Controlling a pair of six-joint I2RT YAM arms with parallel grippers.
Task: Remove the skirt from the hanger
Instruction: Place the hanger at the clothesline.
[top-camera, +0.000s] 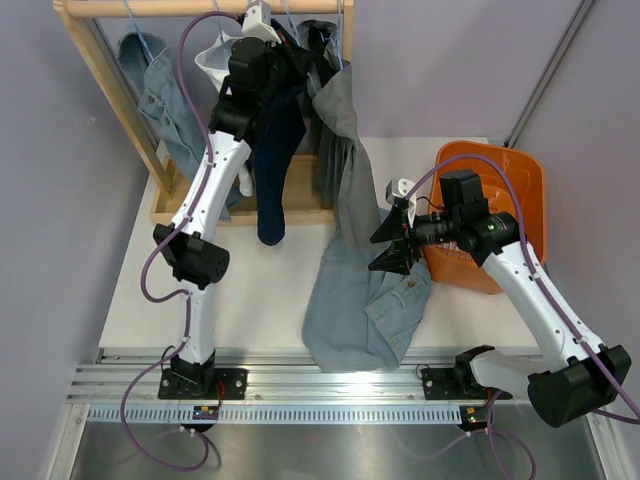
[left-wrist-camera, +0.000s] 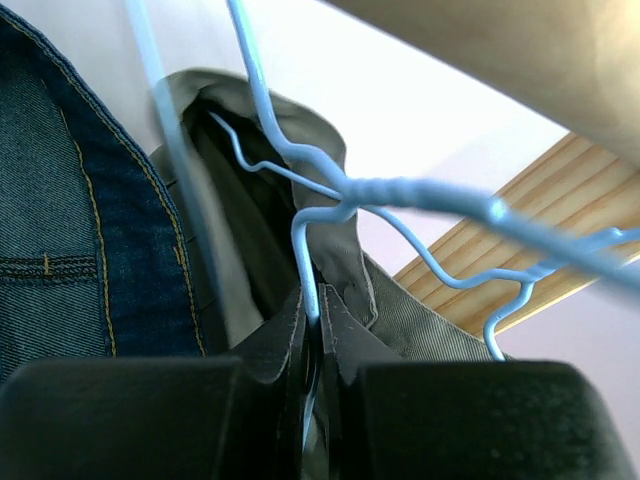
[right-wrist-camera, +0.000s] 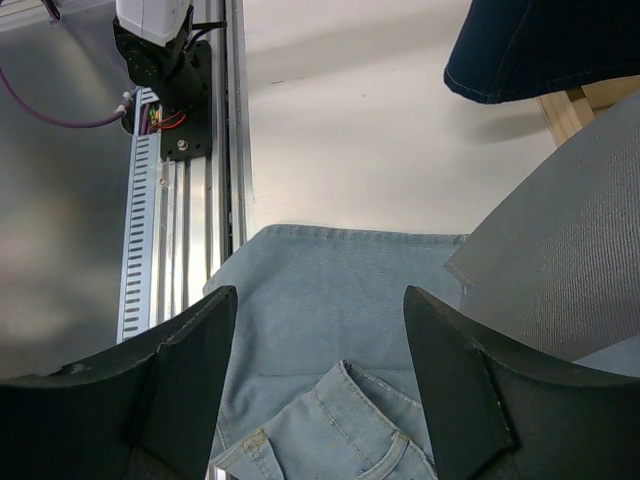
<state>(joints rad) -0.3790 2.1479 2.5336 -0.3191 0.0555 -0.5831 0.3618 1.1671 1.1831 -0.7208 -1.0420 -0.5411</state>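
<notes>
Blue hanger (left-wrist-camera: 400, 188) between left fingers (left-wrist-camera: 270, 350); denim skirt (right-wrist-camera: 330, 290) beneath spread right fingers (right-wrist-camera: 190, 350).

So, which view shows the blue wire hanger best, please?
The left wrist view: the blue wire hanger fills the frame, its wire pinched in the left gripper's jaws. The top view shows only faint strands near the rail; the right wrist view shows none.

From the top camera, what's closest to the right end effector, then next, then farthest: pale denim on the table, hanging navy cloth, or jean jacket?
1. Pale denim, on the table just under the right end effector.
2. Navy cloth, hanging at the middle of the rack, farther left.
3. Jean jacket, at the rack's far left end.
</notes>
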